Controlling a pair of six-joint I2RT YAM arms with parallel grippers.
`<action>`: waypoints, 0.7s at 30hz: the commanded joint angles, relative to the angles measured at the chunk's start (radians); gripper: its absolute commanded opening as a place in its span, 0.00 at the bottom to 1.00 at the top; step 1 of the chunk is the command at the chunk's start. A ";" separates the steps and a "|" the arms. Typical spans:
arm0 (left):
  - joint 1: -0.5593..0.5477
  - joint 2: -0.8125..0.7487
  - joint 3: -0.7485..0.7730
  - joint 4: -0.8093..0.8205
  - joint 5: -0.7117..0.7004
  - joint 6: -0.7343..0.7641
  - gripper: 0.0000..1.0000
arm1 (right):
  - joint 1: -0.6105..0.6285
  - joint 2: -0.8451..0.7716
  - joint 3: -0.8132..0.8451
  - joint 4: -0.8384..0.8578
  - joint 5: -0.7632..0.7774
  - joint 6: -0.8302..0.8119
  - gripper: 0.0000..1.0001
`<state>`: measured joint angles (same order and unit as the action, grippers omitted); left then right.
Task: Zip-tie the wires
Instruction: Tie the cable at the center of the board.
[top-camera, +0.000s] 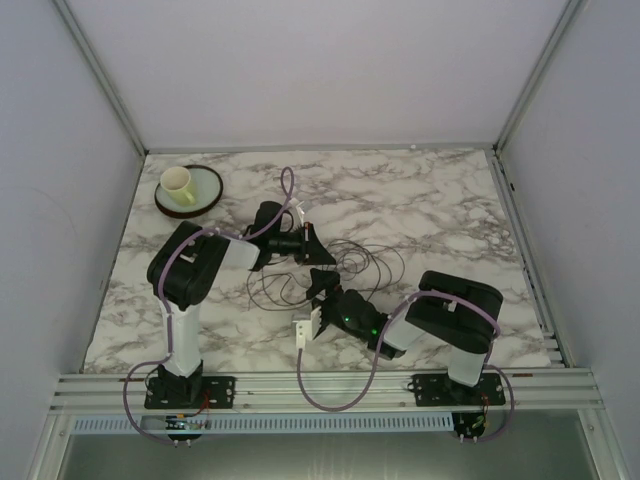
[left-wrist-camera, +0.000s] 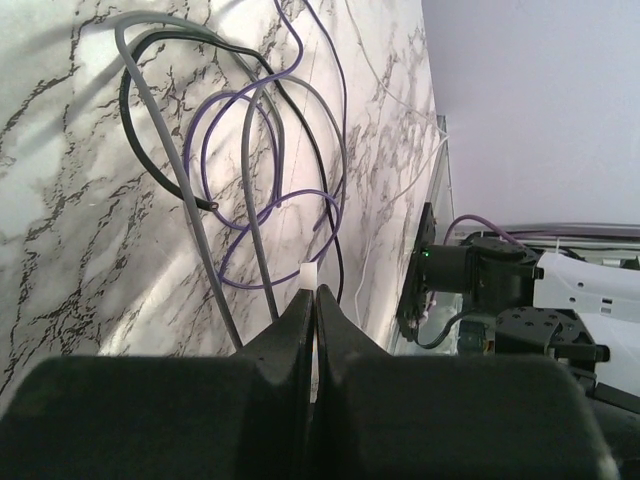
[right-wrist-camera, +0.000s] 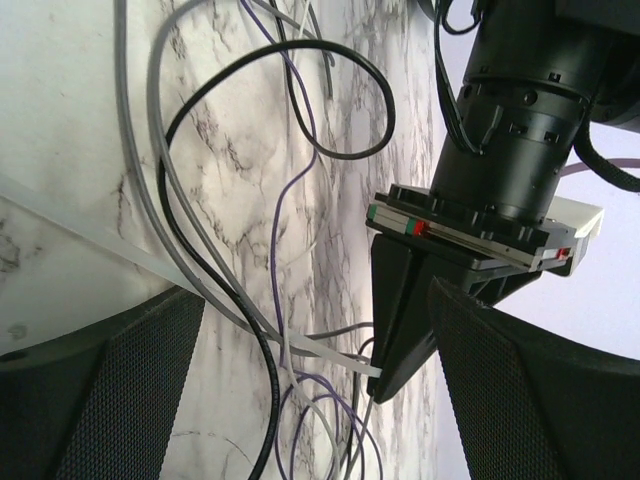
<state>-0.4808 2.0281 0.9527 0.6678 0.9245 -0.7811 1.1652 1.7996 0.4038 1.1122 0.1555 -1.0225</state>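
Most clearly by the wrist views are the wires (left-wrist-camera: 262, 185) being shown as grey, black and purple loops on the desk (top-camera: 450, 200) between the claws. A white zip tie (right-wrist-camera: 340, 355) is being pinched by the left claw (left-wrist-camera: 315, 297); the right claw (right-wrist-camera: 310, 330) is being held spread. The marbled desk is being boxed by pale walls (top-camera: 300, 70).

Bright diffuse light, soft shadows, glare in wrist views, foreground seemingly blurred

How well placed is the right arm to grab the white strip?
Probably yes: the white strip runs just ahead of its open fingers, wires crossing over it, one end held by the left fingers.
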 joint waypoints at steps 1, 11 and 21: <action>-0.010 -0.021 0.026 0.032 0.006 -0.023 0.00 | 0.031 0.004 -0.006 0.012 -0.025 0.056 0.93; -0.016 -0.008 0.020 0.073 -0.026 -0.070 0.00 | 0.060 0.022 0.004 0.056 0.009 0.063 0.93; -0.022 0.007 0.014 0.109 -0.057 -0.111 0.00 | 0.085 0.046 0.013 0.111 0.068 0.035 0.93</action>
<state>-0.4969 2.0285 0.9527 0.7349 0.8845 -0.8772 1.2339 1.8290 0.4030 1.1755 0.2066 -0.9878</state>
